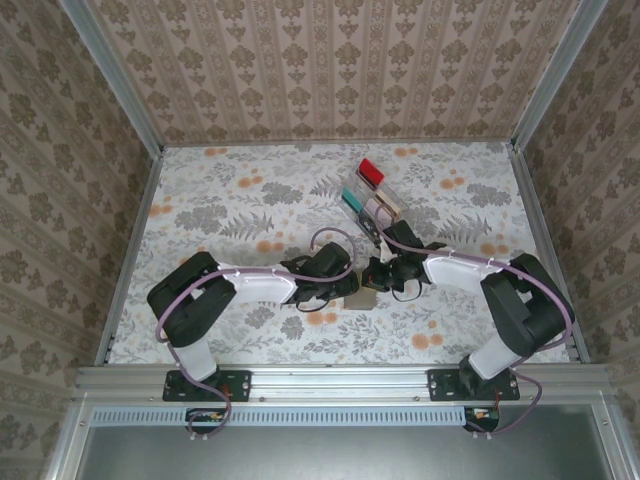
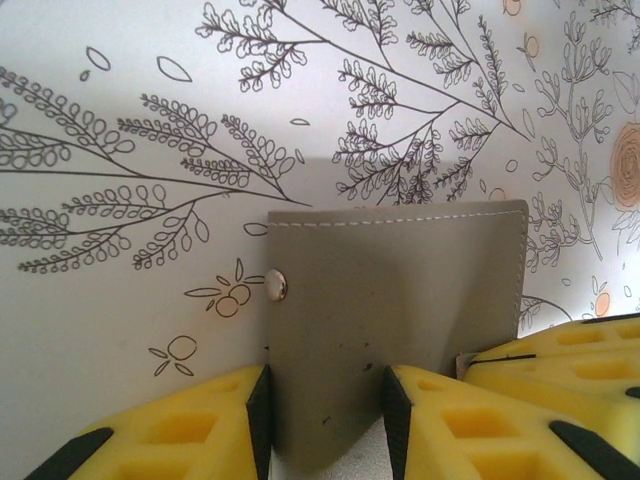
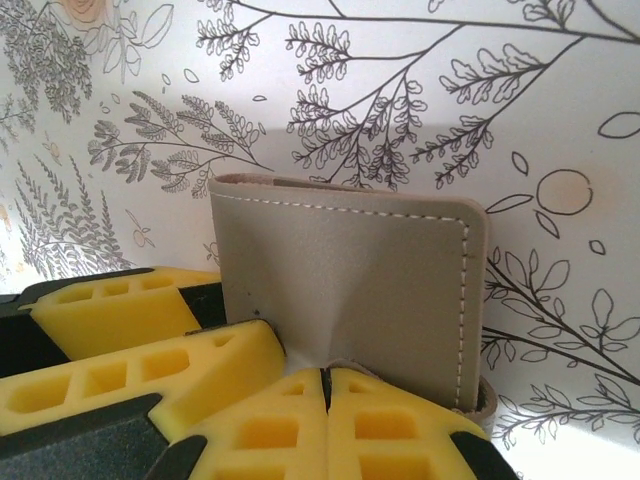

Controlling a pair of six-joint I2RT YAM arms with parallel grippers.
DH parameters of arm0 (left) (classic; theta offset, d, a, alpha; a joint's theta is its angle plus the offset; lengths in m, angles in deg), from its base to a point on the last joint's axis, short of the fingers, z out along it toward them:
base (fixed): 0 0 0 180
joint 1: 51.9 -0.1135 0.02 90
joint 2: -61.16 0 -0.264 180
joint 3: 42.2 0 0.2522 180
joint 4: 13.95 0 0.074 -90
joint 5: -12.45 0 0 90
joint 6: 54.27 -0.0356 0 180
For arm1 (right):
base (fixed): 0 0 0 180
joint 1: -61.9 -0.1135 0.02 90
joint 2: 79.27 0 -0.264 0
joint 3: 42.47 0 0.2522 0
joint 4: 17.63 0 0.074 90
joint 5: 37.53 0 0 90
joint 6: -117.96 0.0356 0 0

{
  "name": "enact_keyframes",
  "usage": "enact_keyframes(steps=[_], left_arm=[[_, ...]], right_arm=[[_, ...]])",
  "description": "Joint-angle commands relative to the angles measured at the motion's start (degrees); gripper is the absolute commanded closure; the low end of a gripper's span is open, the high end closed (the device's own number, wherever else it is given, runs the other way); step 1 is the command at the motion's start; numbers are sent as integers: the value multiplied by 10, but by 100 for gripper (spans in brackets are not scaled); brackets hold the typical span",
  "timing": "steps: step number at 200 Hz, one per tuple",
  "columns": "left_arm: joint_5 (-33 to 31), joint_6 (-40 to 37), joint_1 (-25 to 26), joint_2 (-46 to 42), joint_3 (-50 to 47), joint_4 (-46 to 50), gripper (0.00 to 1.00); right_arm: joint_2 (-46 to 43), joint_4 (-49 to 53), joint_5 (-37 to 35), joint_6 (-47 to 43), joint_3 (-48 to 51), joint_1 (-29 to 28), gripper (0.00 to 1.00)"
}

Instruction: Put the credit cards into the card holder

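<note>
The grey card holder [image 1: 362,298] lies mid-table between both arms, one flap standing up [image 2: 400,290] [image 3: 350,260]. My left gripper [image 1: 350,284] [image 2: 327,420] has its jaws on either side of the flap's lower part, with grey material filling the gap from pad to pad. My right gripper [image 1: 380,274] [image 3: 326,385] is shut, pinching the thin edge of the lower flap. Its yellow fingers [image 2: 560,360] show at the right of the left wrist view. The credit cards stand in a clear rack further back: red [image 1: 371,171], teal [image 1: 350,199] and a pale one [image 1: 386,207].
The clear slotted rack [image 1: 372,195] sits just behind the grippers. Patterned walls enclose the floral table [image 1: 250,200] on three sides. The left gripper's fingers [image 3: 150,330] crowd the holder's left side in the right wrist view.
</note>
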Motion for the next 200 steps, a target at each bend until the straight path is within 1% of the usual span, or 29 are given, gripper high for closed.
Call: enact_keyframes(steps=[1,6,23,30,41,55,75,93,97,100,104,113,122,137,154,166,178,183,189,200], left_arm=[[-2,-27,7,-37,-17,-12,61],[-5,-31,8,-44,-20,-13,60],[-21,-50,8,-74,-30,-2,59],[-27,-60,8,-86,-30,9,58],[-40,-76,7,-105,-31,25,56],[-60,-89,6,-128,-34,44,53],[-89,-103,-1,-159,-44,59,49],[-121,-121,-11,-184,-50,76,47],[-127,-125,-15,-190,-50,80,47],[-131,-128,-18,-194,-51,83,47],[-137,-133,-22,-200,-51,88,46],[-149,-142,-33,-213,-51,101,45],[-159,-154,-46,-228,-53,108,43],[-181,-170,-68,-256,-57,127,38],[-210,-194,-96,-291,-70,139,30],[-223,-217,-126,-311,-78,149,24],[-234,-252,-159,-328,-83,160,17],[-241,-272,-172,-333,-83,161,7],[-254,-290,-188,-340,-81,167,1],[-273,-331,-221,-345,-80,160,0]], right_arm=[[0,49,-26,8,43,-25,86],[-14,48,-27,8,43,-25,82],[-75,56,-46,2,34,-25,73],[-98,65,-61,-3,30,-25,68],[-161,77,-94,-6,32,-25,59],[-225,103,-159,-8,39,-24,47],[-319,158,-286,-32,37,-16,37],[-378,182,-388,-66,34,-3,26],[-388,183,-409,-74,34,0,23],[-394,183,-424,-80,34,3,18],[-400,181,-443,-87,34,6,15],[-405,178,-487,-104,31,15,13],[-402,176,-528,-114,25,25,8],[-382,163,-582,-143,18,44,7],[-346,92,-633,-215,40,65,7],[-311,34,-629,-263,53,91,6],[-270,-19,-631,-284,61,122,6],[-251,-53,-626,-295,70,135,6],[-232,-100,-613,-316,79,148,5],[-203,-176,-589,-342,92,165,4]])
